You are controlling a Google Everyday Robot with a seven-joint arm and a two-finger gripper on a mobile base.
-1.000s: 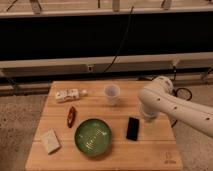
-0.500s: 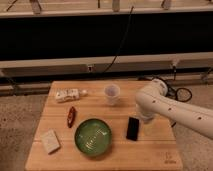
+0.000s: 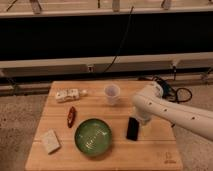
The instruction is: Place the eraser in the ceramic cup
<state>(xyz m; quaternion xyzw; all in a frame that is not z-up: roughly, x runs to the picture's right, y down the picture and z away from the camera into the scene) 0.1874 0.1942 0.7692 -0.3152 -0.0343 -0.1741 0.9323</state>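
The eraser [image 3: 132, 128], a flat black block, lies on the wooden table [image 3: 150, 155] just right of the green bowl. The ceramic cup [image 3: 112, 94], small and white, stands upright behind it near the table's middle back. My white arm reaches in from the right and bends down over the table. Its gripper [image 3: 142, 120] points downward right beside the eraser's right edge, mostly hidden under the wrist. It stands open and holds nothing.
A green bowl [image 3: 93, 136] sits at the front centre. A slim red object [image 3: 71, 116] lies to its left, with a pale beige block [image 3: 50, 140] at the front left. A white item [image 3: 67, 95] is at the back left. Cables [image 3: 175, 92] lie on the floor behind right.
The arm has shifted slightly left and down toward the eraser. Nothing on the table has moved.
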